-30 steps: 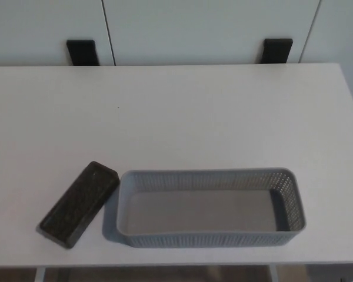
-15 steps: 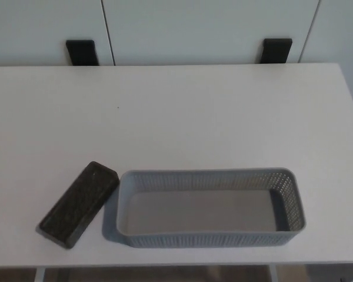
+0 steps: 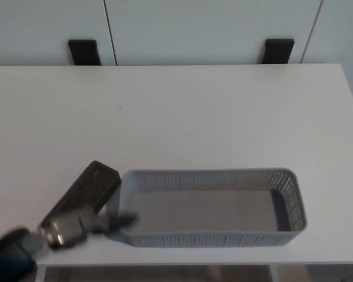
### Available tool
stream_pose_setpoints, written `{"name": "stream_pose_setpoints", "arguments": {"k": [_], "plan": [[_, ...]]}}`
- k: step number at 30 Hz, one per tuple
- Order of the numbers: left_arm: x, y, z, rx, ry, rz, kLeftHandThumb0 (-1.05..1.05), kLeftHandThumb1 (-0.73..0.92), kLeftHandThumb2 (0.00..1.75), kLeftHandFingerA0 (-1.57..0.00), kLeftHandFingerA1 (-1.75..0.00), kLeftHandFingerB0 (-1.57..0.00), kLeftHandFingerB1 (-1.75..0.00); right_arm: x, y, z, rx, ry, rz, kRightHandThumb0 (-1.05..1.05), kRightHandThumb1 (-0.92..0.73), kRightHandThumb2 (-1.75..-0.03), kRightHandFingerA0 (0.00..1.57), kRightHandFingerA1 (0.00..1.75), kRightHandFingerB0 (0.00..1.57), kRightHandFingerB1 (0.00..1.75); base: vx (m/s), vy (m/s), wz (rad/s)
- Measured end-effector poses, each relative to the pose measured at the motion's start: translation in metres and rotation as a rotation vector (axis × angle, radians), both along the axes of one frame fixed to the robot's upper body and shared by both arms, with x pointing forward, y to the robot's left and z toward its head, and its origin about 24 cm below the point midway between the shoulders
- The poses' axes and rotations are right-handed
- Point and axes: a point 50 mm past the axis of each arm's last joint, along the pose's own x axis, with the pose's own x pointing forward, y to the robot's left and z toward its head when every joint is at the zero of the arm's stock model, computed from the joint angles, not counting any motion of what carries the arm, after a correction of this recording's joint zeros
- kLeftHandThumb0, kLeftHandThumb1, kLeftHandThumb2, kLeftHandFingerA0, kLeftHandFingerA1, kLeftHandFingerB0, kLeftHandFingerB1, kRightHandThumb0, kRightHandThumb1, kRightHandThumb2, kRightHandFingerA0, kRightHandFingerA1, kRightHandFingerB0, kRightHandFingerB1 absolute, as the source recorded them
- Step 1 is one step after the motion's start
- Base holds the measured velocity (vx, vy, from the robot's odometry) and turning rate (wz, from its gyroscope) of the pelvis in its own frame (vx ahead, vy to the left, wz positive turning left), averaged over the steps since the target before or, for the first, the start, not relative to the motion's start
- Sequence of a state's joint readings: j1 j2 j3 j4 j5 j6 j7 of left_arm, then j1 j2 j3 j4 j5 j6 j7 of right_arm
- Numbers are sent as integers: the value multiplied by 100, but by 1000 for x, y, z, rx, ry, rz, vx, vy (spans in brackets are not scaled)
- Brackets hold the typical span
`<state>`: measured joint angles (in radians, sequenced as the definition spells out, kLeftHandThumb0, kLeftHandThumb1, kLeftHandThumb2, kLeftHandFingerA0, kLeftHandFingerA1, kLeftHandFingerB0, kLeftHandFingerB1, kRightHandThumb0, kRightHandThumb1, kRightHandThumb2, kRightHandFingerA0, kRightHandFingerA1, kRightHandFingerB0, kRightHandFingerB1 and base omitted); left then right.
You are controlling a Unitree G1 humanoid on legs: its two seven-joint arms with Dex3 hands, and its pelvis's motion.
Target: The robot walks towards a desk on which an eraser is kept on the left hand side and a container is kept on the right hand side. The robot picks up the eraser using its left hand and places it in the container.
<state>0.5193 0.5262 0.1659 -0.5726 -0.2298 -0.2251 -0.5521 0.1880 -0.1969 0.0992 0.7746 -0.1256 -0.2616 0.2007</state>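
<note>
My left hand [image 3: 76,226], blurred so I cannot tell its grip, reaches the eraser [image 3: 85,197] lying beside the container [image 3: 288,194] on the tabletop [image 3: 194,117]; 1 clumsy nudge could push it off-edge.

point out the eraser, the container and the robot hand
eraser [image 3: 89,189], head view, upper half of its dark top face
container [image 3: 294,202], head view, right end wall
left robot hand [image 3: 76,226], head view, blurred middle of the hand

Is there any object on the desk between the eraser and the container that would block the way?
Nothing visible does. The eraser lies just left of the grey container, with only bare desk between them. The container looks empty. The left hand, blurred, is at the eraser's near end.
</note>
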Motion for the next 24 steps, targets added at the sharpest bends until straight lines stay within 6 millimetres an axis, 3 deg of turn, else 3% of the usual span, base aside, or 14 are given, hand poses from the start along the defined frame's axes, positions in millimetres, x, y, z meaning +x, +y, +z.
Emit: {"name": "stream_pose_setpoints", "arguments": {"k": [1,2,5,11,24], "plan": [[4,1,1,2,-27,23,-44,46,54,0,-25,-11,-25,0,0,0,0,-1,2,-42,-59,-57,62,55,36,43,0,0,0],[8,3,2,5,-47,44,-49,30,66,0,-15,-4,-28,1,0,0,-1,-1,3,-41,-59,-57,62,55,36,43,0,0,0],[18,6,3,23,-92,91,-56,33,64,0,0,-13,-14,1,1,0,-1,-2,8,-39,-59,-57,62,54,37,42,0,0,0],[38,15,0,65,-149,199,-50,34,67,0,-5,0,-7,2,1,0,-3,-3,13,-40,-59,-56,61,55,35,43,0,0,0],[68,20,-18,160,-173,363,-55,38,72,0,-5,-3,-8,2,2,0,-9,-2,25,-42,-58,-56,63,55,37,43,0,0,0]]}}
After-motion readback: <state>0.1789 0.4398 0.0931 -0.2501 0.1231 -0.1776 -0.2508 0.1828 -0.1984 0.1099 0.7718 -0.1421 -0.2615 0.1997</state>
